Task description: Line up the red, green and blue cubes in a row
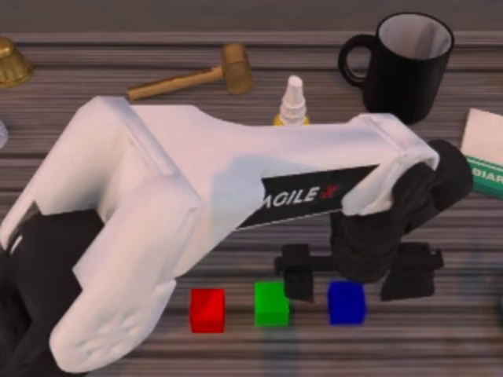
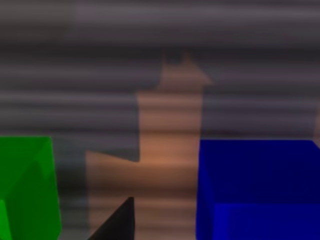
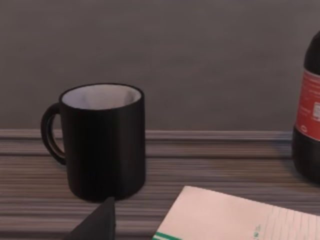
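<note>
Near the table's front edge, the red cube (image 1: 207, 309), green cube (image 1: 271, 303) and blue cube (image 1: 346, 302) stand in a row from left to right, with gaps between them. My left arm reaches across the table. Its gripper (image 1: 354, 275) is open and hangs low over the blue cube, one black finger (image 1: 299, 273) on each side. In the left wrist view the blue cube (image 2: 257, 190) fills the space beside one fingertip (image 2: 117, 222), with the green cube (image 2: 25, 185) farther off. My right arm is outside the top view; one fingertip (image 3: 100, 222) shows in its wrist view.
A black mug (image 1: 409, 67) stands at the back right, with a white pad with a green stripe (image 1: 483, 153) next to it. A wooden mallet (image 1: 204, 75), a small white-capped bottle (image 1: 293, 102) and a brass bell (image 1: 12, 63) lie along the back. A dark cola bottle (image 3: 310, 110) stands near the pad.
</note>
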Controlling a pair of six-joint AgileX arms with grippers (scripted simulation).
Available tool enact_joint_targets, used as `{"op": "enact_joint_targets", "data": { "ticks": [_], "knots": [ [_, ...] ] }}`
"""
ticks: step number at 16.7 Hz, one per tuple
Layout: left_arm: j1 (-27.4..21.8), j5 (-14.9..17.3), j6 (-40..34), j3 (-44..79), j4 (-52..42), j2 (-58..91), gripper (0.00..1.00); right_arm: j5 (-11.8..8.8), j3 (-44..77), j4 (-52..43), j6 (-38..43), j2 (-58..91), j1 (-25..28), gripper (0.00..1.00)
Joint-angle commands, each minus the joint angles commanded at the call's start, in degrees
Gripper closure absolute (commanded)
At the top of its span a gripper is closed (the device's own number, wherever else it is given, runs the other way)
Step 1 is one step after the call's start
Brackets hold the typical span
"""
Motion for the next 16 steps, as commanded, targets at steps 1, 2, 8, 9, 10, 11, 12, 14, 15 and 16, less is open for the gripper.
{"op": "enact_joint_targets", "data": {
  "ticks": [1, 2, 8, 9, 10, 11, 12, 14, 15, 16],
  "knots": [
    [0.0, 0.0, 0.0, 0.0, 0.0, 0.0, 0.0, 0.0, 0.0, 0.0, 0.0, 0.0, 0.0, 0.0],
    [0.0, 0.0, 0.0, 0.0, 0.0, 0.0, 0.0, 0.0, 0.0, 0.0, 0.0, 0.0, 0.0, 0.0],
    [-0.03, 0.03, -0.1, 0.99, -0.97, -0.12, 0.0, 0.0, 0.0, 0.0, 0.0, 0.0, 0.0, 0.0],
    [-0.02, 0.07, -0.13, 2.32, -2.35, -0.39, 0.0, 0.0, 0.0, 0.0, 0.0, 0.0, 0.0, 0.0],
    [0.03, 0.11, -0.15, 3.96, -4.34, -0.78, 0.0, 0.0, 0.0, 0.0, 0.0, 0.0, 0.0, 0.0],
    [0.13, 0.14, -0.22, 5.68, -6.9, -1.18, 0.0, 0.0, 0.0, 0.0, 0.0, 0.0, 0.0, 0.0],
    [0.29, 0.14, -0.3, 7.41, -9.51, -1.6, 0.0, 0.0, 0.0, 0.0, 0.0, 0.0, 0.0, 0.0],
    [0.56, 0.04, -0.43, 10.33, -13.01, -2.35, 0.0, 0.0, 0.0, 0.0, 0.0, 0.0, 0.0, 0.0],
    [0.69, -0.02, -0.43, 11.09, -13.86, -2.68, 0.0, 0.0, 0.0, 0.0, 0.0, 0.0, 0.0, 0.0],
    [0.75, -0.03, -0.42, 11.29, -14.09, -2.81, 0.0, 0.0, 0.0, 0.0, 0.0, 0.0, 0.0, 0.0]
  ]
}}
